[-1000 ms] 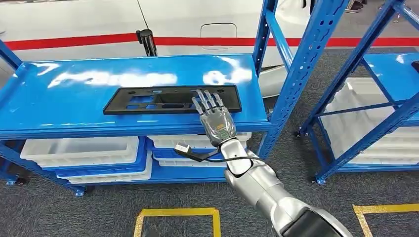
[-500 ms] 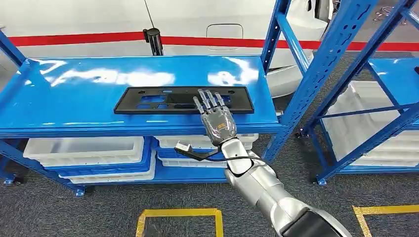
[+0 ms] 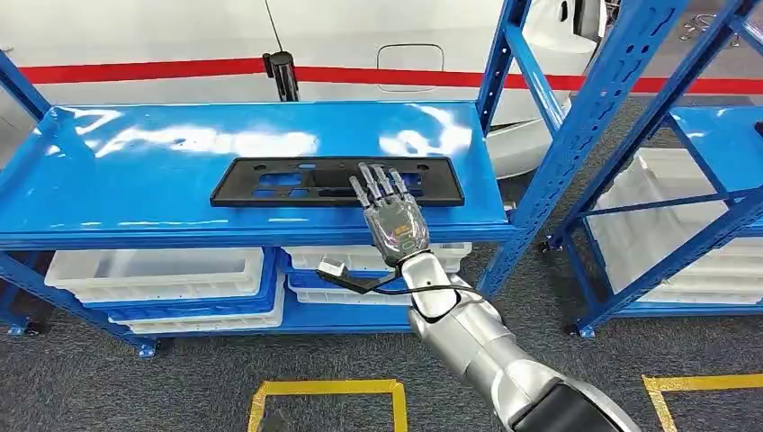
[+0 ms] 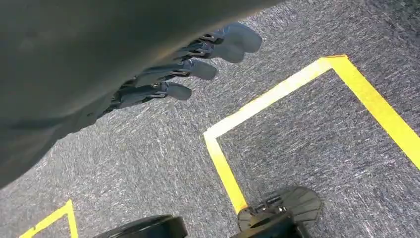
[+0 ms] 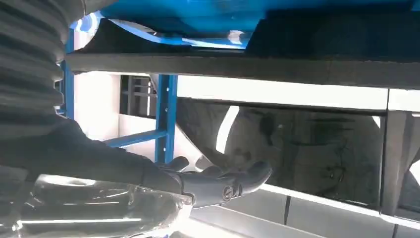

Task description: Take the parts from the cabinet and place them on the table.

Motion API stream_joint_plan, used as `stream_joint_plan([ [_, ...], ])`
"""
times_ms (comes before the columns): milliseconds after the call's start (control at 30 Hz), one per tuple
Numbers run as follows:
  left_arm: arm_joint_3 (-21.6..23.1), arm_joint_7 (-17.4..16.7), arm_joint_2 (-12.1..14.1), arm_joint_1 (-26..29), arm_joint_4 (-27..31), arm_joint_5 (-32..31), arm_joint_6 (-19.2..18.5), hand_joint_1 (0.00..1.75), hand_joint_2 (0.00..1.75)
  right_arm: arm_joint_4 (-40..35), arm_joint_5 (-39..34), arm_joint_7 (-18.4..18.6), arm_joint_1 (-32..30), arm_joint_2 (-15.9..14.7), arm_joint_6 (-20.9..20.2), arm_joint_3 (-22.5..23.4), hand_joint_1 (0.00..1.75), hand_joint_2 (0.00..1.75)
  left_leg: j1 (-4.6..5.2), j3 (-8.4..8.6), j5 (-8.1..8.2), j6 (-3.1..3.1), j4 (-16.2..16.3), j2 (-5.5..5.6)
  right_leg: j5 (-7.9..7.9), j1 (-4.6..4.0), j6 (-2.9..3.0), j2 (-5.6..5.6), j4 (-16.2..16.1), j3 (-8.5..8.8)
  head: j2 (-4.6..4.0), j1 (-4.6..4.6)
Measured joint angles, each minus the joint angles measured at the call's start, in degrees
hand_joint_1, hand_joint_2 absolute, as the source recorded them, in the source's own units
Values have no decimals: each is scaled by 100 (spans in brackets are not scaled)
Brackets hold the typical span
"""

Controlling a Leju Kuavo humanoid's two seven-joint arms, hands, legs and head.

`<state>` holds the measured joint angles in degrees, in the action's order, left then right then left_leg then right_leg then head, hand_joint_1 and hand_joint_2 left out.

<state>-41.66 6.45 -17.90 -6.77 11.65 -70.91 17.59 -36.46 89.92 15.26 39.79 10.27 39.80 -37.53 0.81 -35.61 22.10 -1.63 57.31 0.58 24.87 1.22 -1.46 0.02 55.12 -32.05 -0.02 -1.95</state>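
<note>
A long flat black part (image 3: 270,183) with cut-outs lies on the blue cabinet shelf (image 3: 135,180), near its front edge. My right hand (image 3: 391,216) reaches up from below with its fingers stretched out and apart. Its fingertips (image 3: 378,180) lie over the part's front edge, right of the part's middle; I cannot tell whether they touch it. The hand holds nothing. The right wrist view shows the thumb and fingers (image 5: 218,183) extended above the shelf level. My left hand (image 4: 198,64) hangs over the grey carpet, fingers loosely apart and empty.
White bins (image 3: 153,274) fill the lower shelf. A blue upright (image 3: 531,153) stands just right of the part, and a second blue rack (image 3: 702,135) with white bins stands farther right. A black post (image 3: 283,76) rises behind the shelf. Yellow tape (image 3: 324,389) marks the floor.
The whole picture has shifted a little to the right, so the camera moved. My right hand stays at the part's front edge, fingers still spread.
</note>
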Motion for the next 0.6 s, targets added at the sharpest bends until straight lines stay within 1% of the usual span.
stream_joint_plan([
  [67,-20,-35,0,1,0,44,-4,0,0,15,0,-2,3,15,0,0,0,175,-1,-2,1,-2,1,0,1,3,-1,0,0,0,0,0],
  [167,-44,-48,0,1,0,57,-9,0,0,31,0,-2,4,31,0,-2,0,175,10,-6,14,-24,10,0,3,17,-13,0,-1,0,0,0],
  [267,-63,-55,2,0,0,72,-11,0,0,37,0,-2,15,61,0,-2,0,175,21,-13,29,-72,6,3,-1,45,-61,-3,-34,9,0,0],
  [300,-66,-59,2,-1,0,72,-11,0,0,35,0,-2,40,85,0,-2,0,175,-2,35,-5,-117,-67,0,13,-3,-100,-3,-44,29,0,0],
  [333,-70,-63,2,2,0,72,-9,0,0,39,0,0,40,83,2,-2,0,175,-42,87,-37,-146,-121,-13,63,24,-88,-4,78,-49,0,0],
  [367,-72,-65,2,0,0,72,-11,0,0,39,0,-2,58,87,4,-2,0,175,-48,91,-36,-160,-136,-13,148,5,-58,-4,234,-110,0,0],
  [400,-77,-74,2,-7,0,72,-11,0,0,42,0,-7,71,87,7,-4,0,175,-51,91,-41,-173,-134,-17,268,-4,-19,-2,481,-233,0,11],
  [433,-81,-85,2,-14,0,70,-11,0,0,46,0,-11,71,83,9,-2,0,175,-47,90,-36,-192,-134,-13,488,7,31,-2,1013,-509,0,26],
  [467,-83,-94,2,-9,0,70,-11,0,0,57,0,-13,58,70,9,-2,0,175,-44,88,-33,-197,-133,-8,633,10,51,-1,1412,-719,0,15],
  [500,-87,-111,4,1,0,70,-11,0,0,72,0,-20,31,55,9,-2,0,175,-42,85,-29,-198,-132,1,758,6,50,-1,1843,-966,0,28],
  [533,-90,-116,4,10,0,70,-11,0,0,85,0,-20,7,44,9,-2,0,175,-41,86,-28,-195,-132,8,751,6,22,-1,1956,-1059,0,26],
  [567,-94,-116,4,16,0,72,-11,0,0,94,0,-22,-7,39,9,-2,0,175,-39,87,-22,-184,-128,20,621,4,-33,-1,1725,-978,0,28],
  [600,-94,-116,4,18,0,75,-11,0,0,94,0,-24,-9,42,9,-2,0,175,-39,92,-18,-174,-127,30,465,5,-73,-2,1376,-814,0,28],
])
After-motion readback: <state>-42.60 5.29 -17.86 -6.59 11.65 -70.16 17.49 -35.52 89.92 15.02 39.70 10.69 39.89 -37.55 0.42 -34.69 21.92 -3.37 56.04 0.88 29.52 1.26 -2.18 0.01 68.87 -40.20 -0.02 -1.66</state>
